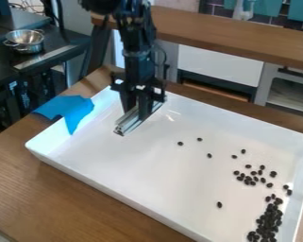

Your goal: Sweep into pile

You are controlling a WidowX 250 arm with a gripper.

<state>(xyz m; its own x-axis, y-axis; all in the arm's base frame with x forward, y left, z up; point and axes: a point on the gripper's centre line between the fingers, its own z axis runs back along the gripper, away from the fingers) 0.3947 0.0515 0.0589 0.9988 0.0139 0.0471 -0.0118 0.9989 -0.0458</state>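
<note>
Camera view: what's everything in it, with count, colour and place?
tray: one, white, on wooden table
beans: dozens, dark, mostly tray's lower right
metal bar: one, silvery, in tray, upper left
cloth: one, blue, over tray's left rim
wooden table: one, brown, foreground
metal pot: at least one, silvery, upper left
counter: one, brown, behind
cabinetry: several fronts, white, behind
arm: one, black, from top
gripper: one, black, jaws on bar
</note>
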